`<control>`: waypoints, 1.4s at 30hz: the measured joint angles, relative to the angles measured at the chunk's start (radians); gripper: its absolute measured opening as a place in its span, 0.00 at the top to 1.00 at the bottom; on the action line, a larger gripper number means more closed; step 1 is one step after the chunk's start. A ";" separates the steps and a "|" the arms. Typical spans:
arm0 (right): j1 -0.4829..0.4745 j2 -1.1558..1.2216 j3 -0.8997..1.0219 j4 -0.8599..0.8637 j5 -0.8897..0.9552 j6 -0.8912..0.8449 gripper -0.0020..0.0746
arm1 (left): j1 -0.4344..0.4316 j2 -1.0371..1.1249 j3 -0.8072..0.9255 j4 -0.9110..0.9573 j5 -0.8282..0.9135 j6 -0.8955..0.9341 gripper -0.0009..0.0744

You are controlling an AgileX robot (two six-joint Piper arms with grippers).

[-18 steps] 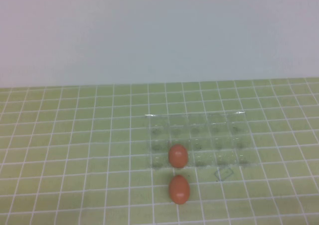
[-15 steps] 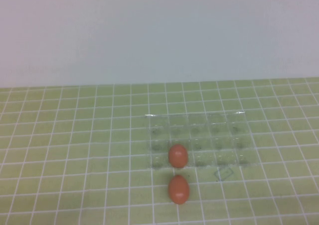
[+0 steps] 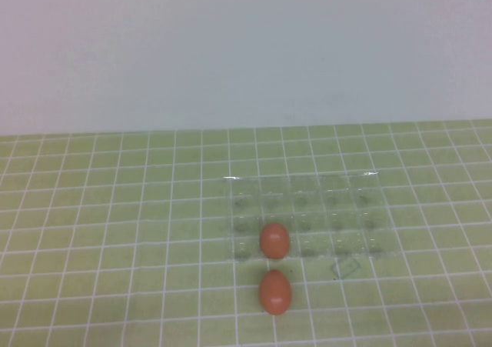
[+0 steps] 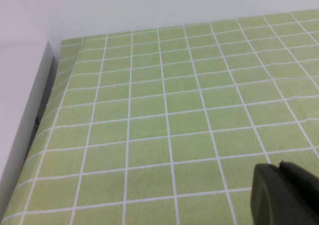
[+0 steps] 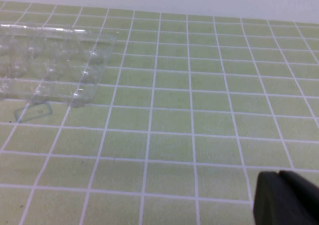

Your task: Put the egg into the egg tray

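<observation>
Left hand [image 4: 284, 195], right hand [image 5: 286, 197]: parked off bench [image 3: 115, 208], closed and empty. Approach loose egg [image 3: 275, 291] top-down, pinch gently, seat in empty cup of egg tray [image 3: 338, 208] beside second egg [image 3: 274, 240].

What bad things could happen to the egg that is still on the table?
The loose egg is round and lies on the flat green mat, so a bump could make it roll. The clear egg tray is hard to see, and a second egg fills the cup nearest it, so it might knock that one. The left gripper and right gripper are both off to the sides, so a long reach may end up off target.
</observation>
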 joint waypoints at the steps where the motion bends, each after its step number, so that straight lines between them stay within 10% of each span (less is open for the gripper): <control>1: 0.000 0.000 0.000 0.000 0.000 0.000 0.98 | 0.000 0.000 0.000 0.000 0.000 0.000 0.99; 42: 0.000 0.000 -0.168 0.069 0.195 0.143 0.98 | 0.000 0.000 0.000 0.000 0.000 0.000 0.99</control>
